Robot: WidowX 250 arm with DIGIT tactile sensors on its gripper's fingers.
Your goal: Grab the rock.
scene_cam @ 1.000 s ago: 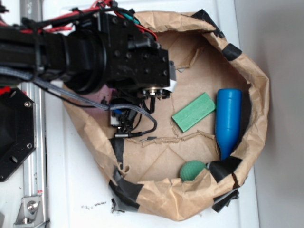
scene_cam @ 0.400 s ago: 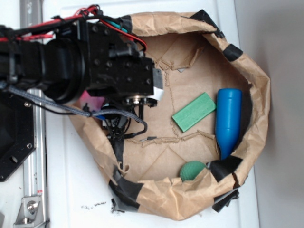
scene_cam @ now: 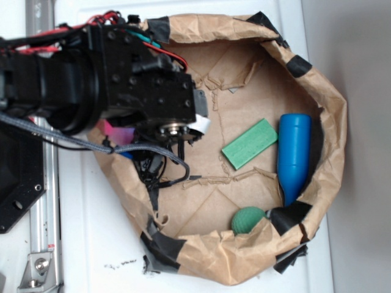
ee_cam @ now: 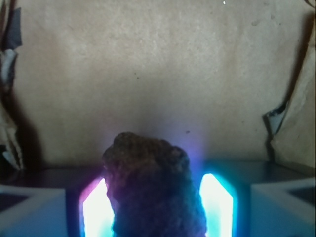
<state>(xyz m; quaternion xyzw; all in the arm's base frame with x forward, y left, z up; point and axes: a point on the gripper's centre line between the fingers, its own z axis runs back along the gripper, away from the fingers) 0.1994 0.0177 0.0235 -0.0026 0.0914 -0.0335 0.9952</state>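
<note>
In the wrist view the rock (ee_cam: 150, 182), a dark lumpy brown-grey stone, sits between my gripper's (ee_cam: 157, 197) two glowing pads (ee_cam: 94, 210) and touches both. The gripper is shut on the rock, with the brown paper floor beyond it. In the exterior view the gripper (scene_cam: 131, 146) hangs under the black arm at the left side of the paper-lined bin. Only pink and blue bits of it show. The rock is hidden under the arm there.
The crumpled brown paper bin wall (scene_cam: 330, 122) rings the area. Inside lie a green block (scene_cam: 248, 144), a blue bottle (scene_cam: 293, 152) at the right and a round green ball (scene_cam: 247, 220) at the front. Loose cables (scene_cam: 165, 162) hang by the gripper.
The arm has shifted left toward the bin's left wall, taking the gripper with it. The block, bottle and ball have not moved.
</note>
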